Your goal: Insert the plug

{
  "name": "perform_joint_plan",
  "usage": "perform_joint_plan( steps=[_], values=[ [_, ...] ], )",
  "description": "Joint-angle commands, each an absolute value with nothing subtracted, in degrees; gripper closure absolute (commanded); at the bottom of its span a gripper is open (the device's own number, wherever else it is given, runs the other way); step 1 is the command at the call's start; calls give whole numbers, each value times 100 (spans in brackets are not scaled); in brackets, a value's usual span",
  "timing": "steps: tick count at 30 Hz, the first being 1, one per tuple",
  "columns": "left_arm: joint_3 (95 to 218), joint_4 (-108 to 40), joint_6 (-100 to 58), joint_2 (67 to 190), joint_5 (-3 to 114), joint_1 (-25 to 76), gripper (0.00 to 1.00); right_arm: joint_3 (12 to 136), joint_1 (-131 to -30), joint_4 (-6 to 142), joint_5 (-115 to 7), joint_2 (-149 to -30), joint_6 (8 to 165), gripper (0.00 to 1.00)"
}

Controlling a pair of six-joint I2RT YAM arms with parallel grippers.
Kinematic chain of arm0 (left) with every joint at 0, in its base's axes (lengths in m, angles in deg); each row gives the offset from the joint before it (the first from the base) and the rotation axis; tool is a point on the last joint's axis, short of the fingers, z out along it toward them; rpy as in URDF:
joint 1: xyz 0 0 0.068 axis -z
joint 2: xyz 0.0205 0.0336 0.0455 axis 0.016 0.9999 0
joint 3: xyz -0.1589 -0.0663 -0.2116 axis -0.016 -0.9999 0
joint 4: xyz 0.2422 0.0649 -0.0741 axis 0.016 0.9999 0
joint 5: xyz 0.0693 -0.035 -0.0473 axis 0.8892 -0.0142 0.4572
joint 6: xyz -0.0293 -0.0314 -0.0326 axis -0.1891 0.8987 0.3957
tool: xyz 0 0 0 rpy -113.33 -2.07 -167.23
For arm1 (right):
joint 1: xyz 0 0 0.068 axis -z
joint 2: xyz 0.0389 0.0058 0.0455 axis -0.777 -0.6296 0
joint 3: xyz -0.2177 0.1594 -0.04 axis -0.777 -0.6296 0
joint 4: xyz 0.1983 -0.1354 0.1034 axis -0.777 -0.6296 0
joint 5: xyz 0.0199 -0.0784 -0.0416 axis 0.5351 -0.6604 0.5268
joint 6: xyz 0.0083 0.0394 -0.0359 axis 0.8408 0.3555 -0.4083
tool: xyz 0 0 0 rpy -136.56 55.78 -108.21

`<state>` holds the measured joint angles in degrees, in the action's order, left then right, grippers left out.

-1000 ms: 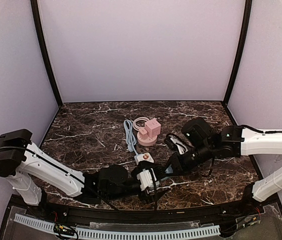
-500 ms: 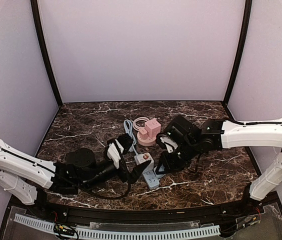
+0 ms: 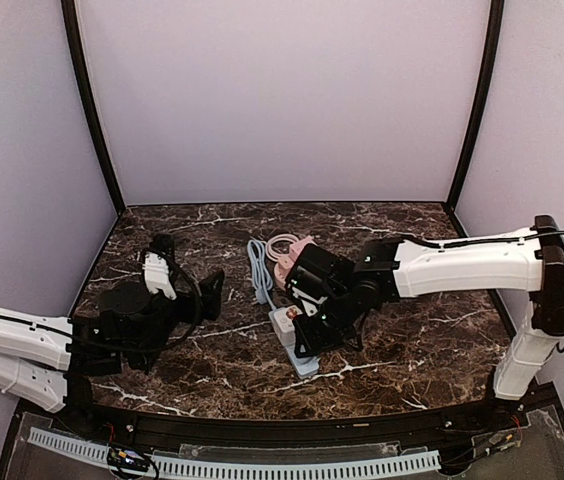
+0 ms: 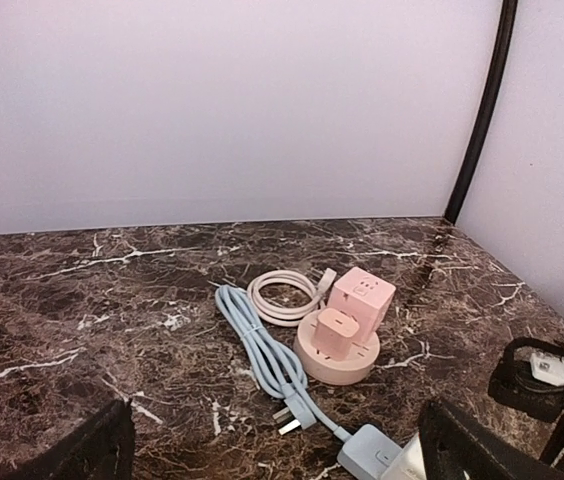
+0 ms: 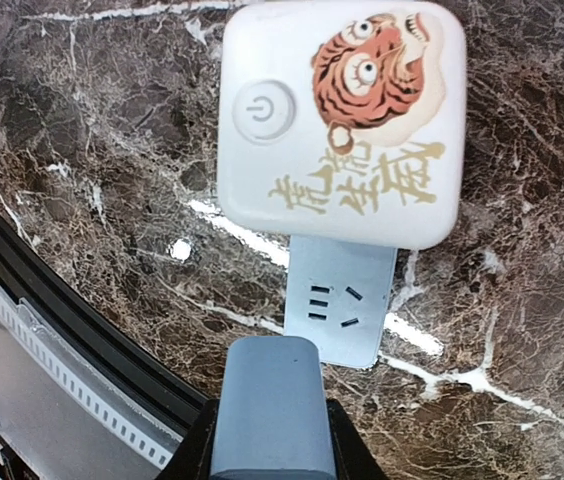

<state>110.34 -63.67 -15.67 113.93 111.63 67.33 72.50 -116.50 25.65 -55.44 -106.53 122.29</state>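
A light-blue power strip (image 5: 340,310) lies on the marble table with a white tiger-print adapter (image 5: 342,120) plugged into its far end and a free socket showing. My right gripper (image 5: 267,430) is shut on a grey-blue plug (image 5: 267,400), held just short of the free socket; in the top view it (image 3: 307,325) hovers over the strip (image 3: 302,358). My left gripper (image 3: 190,270) is open and empty, well left of the strip. In the left wrist view its fingers (image 4: 92,450) frame the strip's end (image 4: 367,450).
A pink round socket base with a pink cube (image 4: 347,325) and a coiled pink cable (image 4: 282,295) stand behind the strip. The strip's bundled blue cable with its bare plug (image 4: 292,412) lies to their left. The table's near rail (image 5: 62,330) runs by the strip.
My left arm has drawn back to the left, away from the strip. My right arm has moved left and now sits over the strip with the plug.
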Motion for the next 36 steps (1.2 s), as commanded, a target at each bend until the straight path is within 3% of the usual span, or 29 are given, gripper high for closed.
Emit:
perform_joint_plan(
  steps=[1, 36],
  values=[
    [10895, -6123, -1155, 11172, 11554, 6642, 1, 7609, -11759, 2281, -5769, -10960, 12196, 100],
    [10682, -6271, -1177, 10986, 11604, 6580, 1, 8034, -11768, 1571, -6155, -11848, 12387, 100]
  ],
)
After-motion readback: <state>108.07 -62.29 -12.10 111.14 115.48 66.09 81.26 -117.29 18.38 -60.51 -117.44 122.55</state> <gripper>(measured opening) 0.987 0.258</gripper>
